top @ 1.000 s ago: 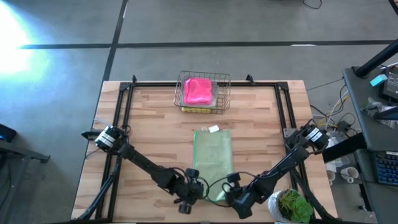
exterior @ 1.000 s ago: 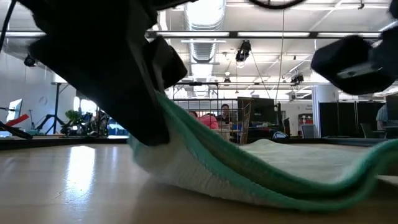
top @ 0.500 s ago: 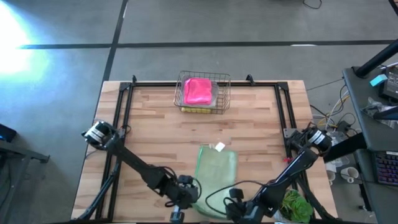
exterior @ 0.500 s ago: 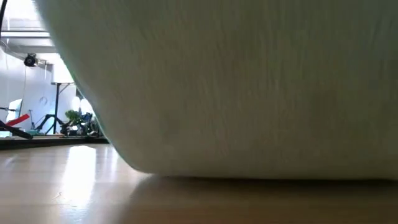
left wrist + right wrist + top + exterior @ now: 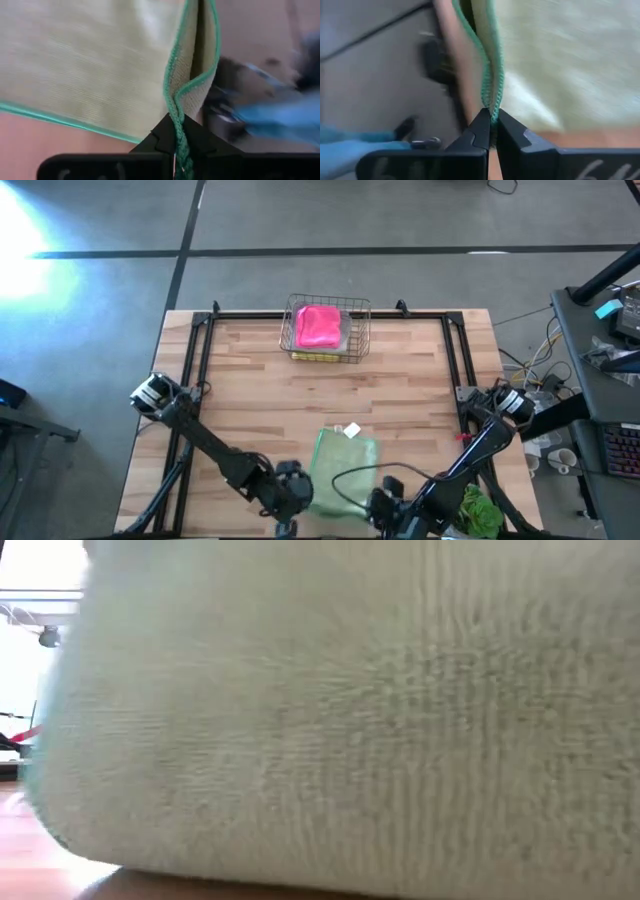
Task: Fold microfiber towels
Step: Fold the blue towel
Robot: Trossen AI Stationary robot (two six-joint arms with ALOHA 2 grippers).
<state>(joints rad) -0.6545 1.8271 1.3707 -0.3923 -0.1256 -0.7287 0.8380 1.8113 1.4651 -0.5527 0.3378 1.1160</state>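
Note:
The pale sage green towel [image 5: 345, 470] is a broad folded rectangle, its near end lifted, near the table's near edge, with a white tag [image 5: 350, 431] at its far end. It fills the low view [image 5: 350, 720]. My left gripper [image 5: 295, 498] is shut on its near left corner. My right gripper [image 5: 388, 505] is shut on its near right corner. The hot pink towel [image 5: 318, 326] lies on top in the copper wire basket [image 5: 360, 330] at the far edge, with a yellow edge [image 5: 315, 357] under it. The other towels are hidden. My left gripper pinches the towel's green-stitched hem [image 5: 176, 131] between its two fingers at the near left corner. Two hemmed edges run together into the fingers. The towel's far part lies on the table. My right gripper pinches the green-stitched hem [image 5: 493, 111] between its two fingers at the near right corner. Two hemmed edges seem to run together there. The cloth spreads away from the fingers toward the far side.
A green plant [image 5: 470, 510] stands at the table's near right corner, close to my right arm. Black frame rails [image 5: 200, 350] run along the table's left and right sides. Bare wood [image 5: 330, 395] lies between the basket and the towel.
Both grippers have gone toward the table's near edge, staying shut on the towel's near corners. The towel has slid along the table toward the near edge, its tagged far end following. Its near end has come up close to the low camera.

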